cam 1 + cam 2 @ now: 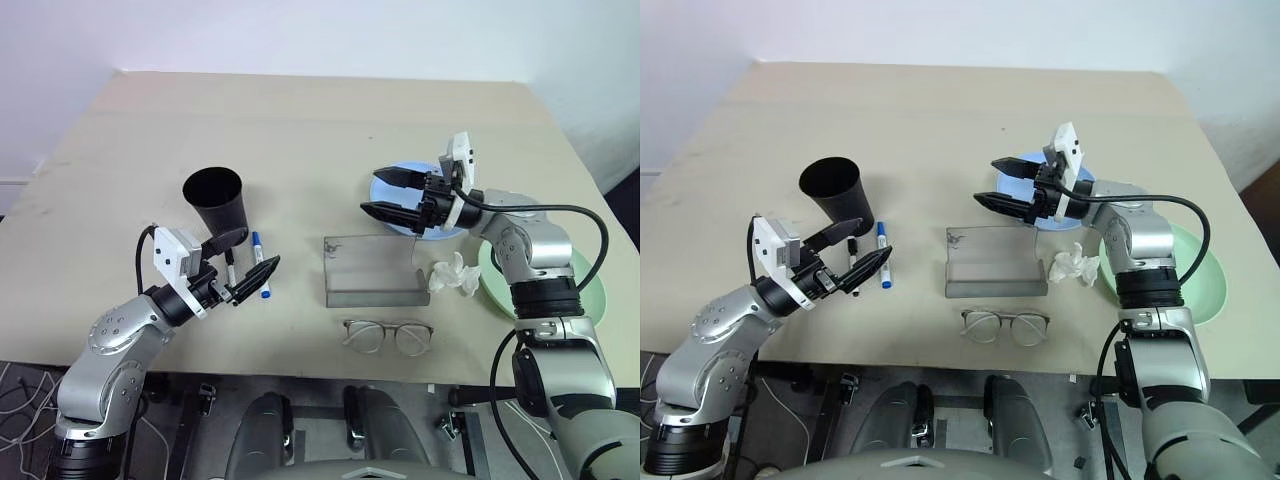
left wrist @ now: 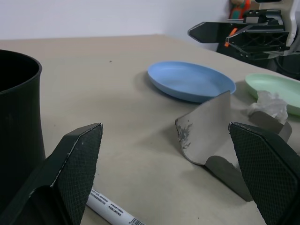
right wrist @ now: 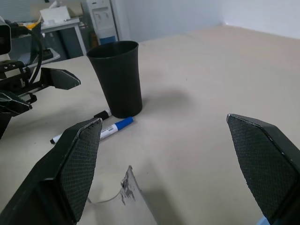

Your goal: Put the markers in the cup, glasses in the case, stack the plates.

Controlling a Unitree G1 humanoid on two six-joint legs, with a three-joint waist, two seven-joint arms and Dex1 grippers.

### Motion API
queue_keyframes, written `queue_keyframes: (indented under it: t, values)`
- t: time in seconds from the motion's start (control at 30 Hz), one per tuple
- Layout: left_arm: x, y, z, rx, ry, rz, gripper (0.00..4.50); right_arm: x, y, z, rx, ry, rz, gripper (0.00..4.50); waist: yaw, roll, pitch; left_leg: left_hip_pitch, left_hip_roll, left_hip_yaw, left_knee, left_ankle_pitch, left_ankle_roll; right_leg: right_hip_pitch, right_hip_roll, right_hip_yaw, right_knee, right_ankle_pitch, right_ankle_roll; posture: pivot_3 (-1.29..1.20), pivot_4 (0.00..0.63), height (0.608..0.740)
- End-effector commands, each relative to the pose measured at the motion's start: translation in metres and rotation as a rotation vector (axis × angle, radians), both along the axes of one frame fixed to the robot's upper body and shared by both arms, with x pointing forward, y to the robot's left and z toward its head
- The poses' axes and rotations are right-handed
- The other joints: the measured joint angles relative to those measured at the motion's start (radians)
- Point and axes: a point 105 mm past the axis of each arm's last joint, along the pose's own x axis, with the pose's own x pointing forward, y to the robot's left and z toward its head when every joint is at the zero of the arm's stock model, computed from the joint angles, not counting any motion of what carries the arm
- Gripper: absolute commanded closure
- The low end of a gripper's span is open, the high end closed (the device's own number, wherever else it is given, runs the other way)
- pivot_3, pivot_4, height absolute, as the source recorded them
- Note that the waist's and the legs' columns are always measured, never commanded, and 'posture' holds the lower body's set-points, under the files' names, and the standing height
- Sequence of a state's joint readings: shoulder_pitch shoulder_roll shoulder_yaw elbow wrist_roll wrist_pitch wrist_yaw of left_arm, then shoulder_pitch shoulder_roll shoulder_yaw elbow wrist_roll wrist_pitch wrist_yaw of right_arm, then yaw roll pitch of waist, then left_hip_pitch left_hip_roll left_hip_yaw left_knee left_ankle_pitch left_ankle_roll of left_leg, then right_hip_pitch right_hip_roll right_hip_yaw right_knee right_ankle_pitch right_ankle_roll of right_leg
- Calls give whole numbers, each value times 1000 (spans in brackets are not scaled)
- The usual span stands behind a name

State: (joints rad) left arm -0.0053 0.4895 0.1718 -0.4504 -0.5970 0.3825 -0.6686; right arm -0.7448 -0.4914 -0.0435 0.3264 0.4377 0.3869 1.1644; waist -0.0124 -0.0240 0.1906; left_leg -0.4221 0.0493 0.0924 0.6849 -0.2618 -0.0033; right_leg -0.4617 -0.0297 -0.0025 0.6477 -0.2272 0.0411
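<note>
Jaws agape; blue marker lies lengthwise, cap toward cup.

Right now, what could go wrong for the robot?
1. The markers lie right at the foot of the black cup; the open left gripper reaching for one might tip the cup.
2. The crumpled tissue rests against the green plate, so stacking the blue plate there could trap it.
3. The glasses lie near the table edge and could get pushed off.
</note>
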Motion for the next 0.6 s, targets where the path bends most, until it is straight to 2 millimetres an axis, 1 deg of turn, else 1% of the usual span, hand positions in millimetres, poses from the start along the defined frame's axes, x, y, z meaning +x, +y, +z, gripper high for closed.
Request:
queue_keyframes:
  t: [0.03, 0.17, 0.3, 0.4, 0.5, 0.6]
  values:
    - [1, -7, 13, -9, -66, -16, 0, 1, -4, 12, 25, -52, -16, 27, 0, 0, 0, 0, 0, 0, 0, 0, 0, 0, 0, 0, 0, 0, 0, 0, 150, 701]
    - [2, -11, 13, -17, -75, -9, 0, 0, 1, 11, 40, -49, -5, 27, -1, 0, 0, 0, 0, 0, 0, 0, 0, 0, 0, 0, 0, 1, 1, 0, 150, 701]
    - [0, -13, 20, -24, -92, 3, 0, 3, 2, 13, 42, -36, 10, 27, -2, 0, 0, 0, 0, 0, -1, 0, 0, 0, 1, 0, 0, 2, 3, 0, 150, 701]
    - [-2, -13, 22, -21, -94, 11, 0, 6, 2, 11, 25, -36, 18, 27, -2, 0, 0, 0, 0, 0, 0, 0, 0, 0, 1, 0, 0, 1, 2, 0, 150, 701]
    - [-3, -12, 23, -17, -94, 17, 0, 8, 6, 16, 34, -48, 24, 27, -2, 0, 0, 0, 0, 0, 0, 0, 0, 0, 0, 0, 0, 0, 1, 0, 150, 701]
    - [0, -17, 23, -8, -94, 17, 0, 7, 2, 17, 35, -49, 23, 27, -1, 0, 0, 0, 0, 0, 0, 0, 0, 0, 1, 0, 0, 1, 1, 0, 150, 701]
